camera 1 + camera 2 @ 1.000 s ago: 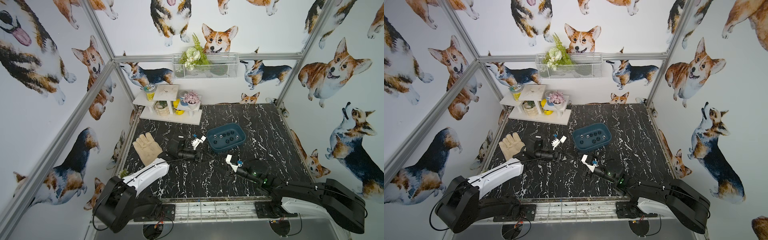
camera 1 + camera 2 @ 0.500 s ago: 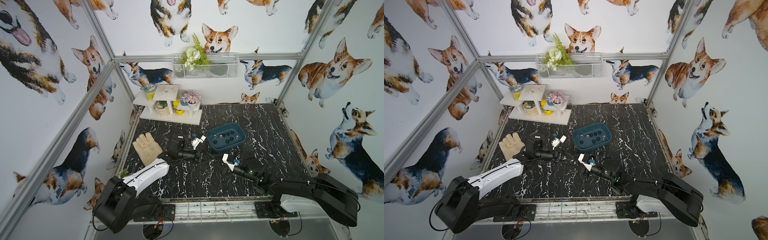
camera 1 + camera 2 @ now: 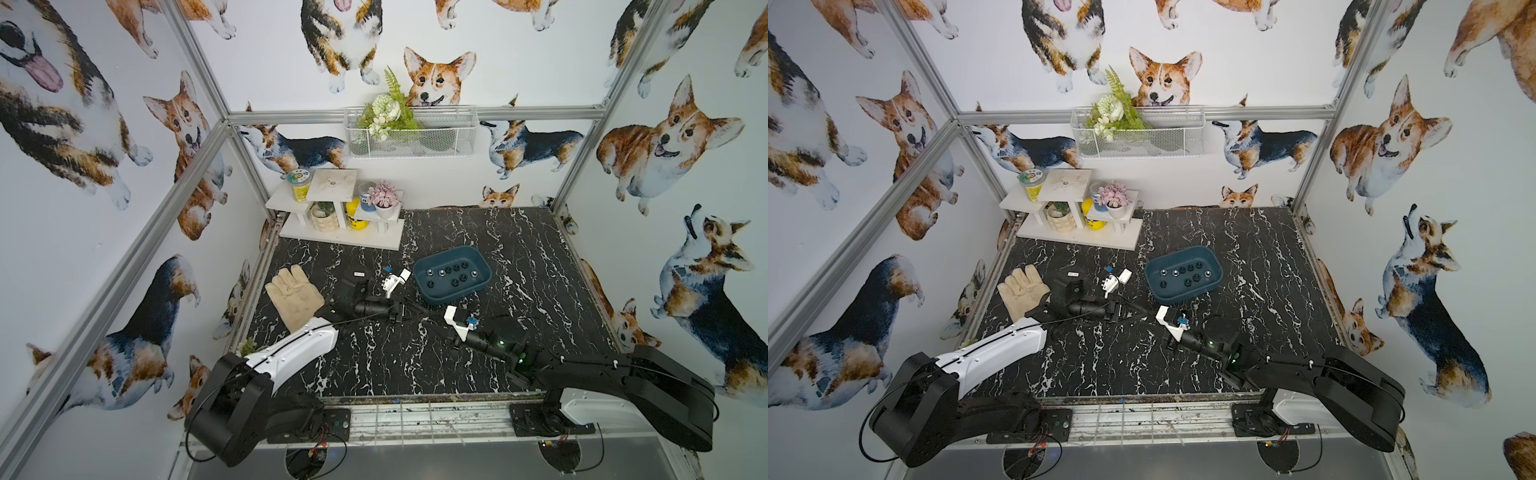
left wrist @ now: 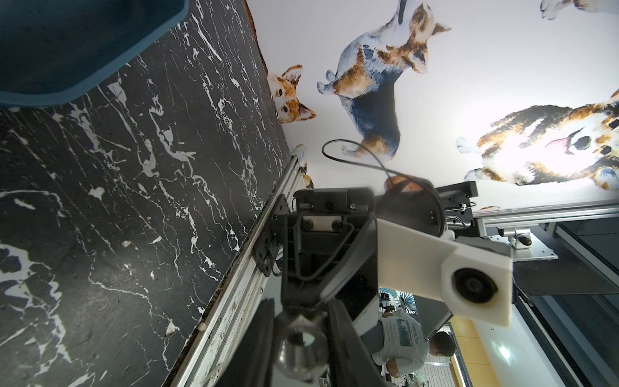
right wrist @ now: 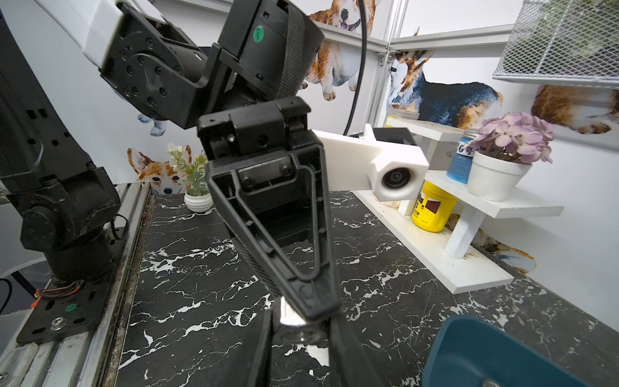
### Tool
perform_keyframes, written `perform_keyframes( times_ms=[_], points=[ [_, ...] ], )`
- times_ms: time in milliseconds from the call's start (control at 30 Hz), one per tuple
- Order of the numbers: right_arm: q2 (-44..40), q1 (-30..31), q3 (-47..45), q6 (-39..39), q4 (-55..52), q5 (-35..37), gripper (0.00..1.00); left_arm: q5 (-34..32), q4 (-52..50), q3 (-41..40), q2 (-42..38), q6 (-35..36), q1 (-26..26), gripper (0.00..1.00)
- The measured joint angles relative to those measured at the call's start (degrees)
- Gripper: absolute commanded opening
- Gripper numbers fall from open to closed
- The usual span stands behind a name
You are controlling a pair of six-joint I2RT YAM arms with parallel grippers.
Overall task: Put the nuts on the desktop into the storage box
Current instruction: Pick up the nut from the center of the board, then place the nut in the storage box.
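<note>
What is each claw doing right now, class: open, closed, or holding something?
Left claw: closed on a silver nut.
Right claw: looks closed on that same silver nut, meeting the other tip to tip.

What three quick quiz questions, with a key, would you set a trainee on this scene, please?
1. True or false: the storage box is empty.
2. What lies flat on the desktop beside the left arm? A glove; B sponge; C cup.
3. What does the left gripper pinch?
Key: 1 false, nuts lie in it; 2 A; 3 a silver nut.
</note>
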Motion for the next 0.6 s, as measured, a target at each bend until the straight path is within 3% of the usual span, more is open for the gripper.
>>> perform_keyframes(
  times_ms=[67,200,300,433,600],
  points=[
    [0.2,0.0,0.0,0.3,0.2,0.0,0.16,0.0,0.9,-0.4,0.0,-0.6,0.0,0.28],
    [0.7,-0.2,0.0,1.1,0.7,0.0,0.14,0.1,2.0,-0.7,-0.1,-1.3,0.0,0.79],
    [0.7,-1.6,0.8,2.0,-1.2,0.1,0.15,0.3,2.4,-0.7,-0.5,-1.6,0.5,0.99],
    [-0.4,-6.1,5.2,5.2,-9.3,-1.1,0.16,-0.3,0.3,0.1,-1.6,0.2,2.5,1.0],
    [0.3,-13.9,13.9,9.3,-24.9,-3.9,0.16,-4.9,-8.6,3.2,-2.3,7.6,4.0,1.0]
  ],
)
